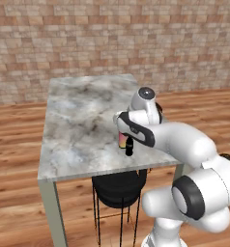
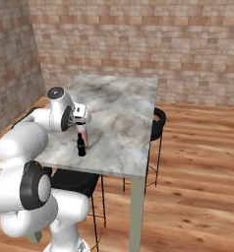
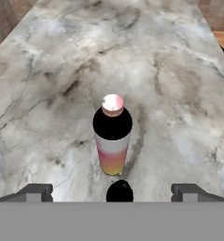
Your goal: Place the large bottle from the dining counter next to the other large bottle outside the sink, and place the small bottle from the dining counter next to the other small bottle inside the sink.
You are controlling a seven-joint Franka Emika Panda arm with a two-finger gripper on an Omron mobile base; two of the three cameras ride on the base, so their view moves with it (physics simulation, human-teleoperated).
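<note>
1. The marble-topped bench (image 1: 78, 125) stands on a wooden floor (image 1: 15, 144) before a brick wall (image 1: 112, 38).
2. The large bottle (image 3: 112, 136), white-capped with a pink-to-yellow lower body, stands upright on the bench near its near edge.
3. The small black bottle (image 3: 119, 190) stands upright just beside the large one, on the side nearer the robot; in the right base view it shows dark at (image 2: 81, 146) with the large bottle (image 2: 83, 134) close behind it.
4. The claw (image 3: 112, 192) hovers above the two bottles, its fingers spread wide apart and holding nothing; each fingertip (image 3: 36, 192) lies well out to one side of the bottles.
5. In the left base view the arm's wrist covers the upper part of the large bottle (image 1: 122, 140); the small bottle (image 1: 129, 146) shows beneath.
6. Black stools (image 1: 119, 188) stand under the bench.
</note>
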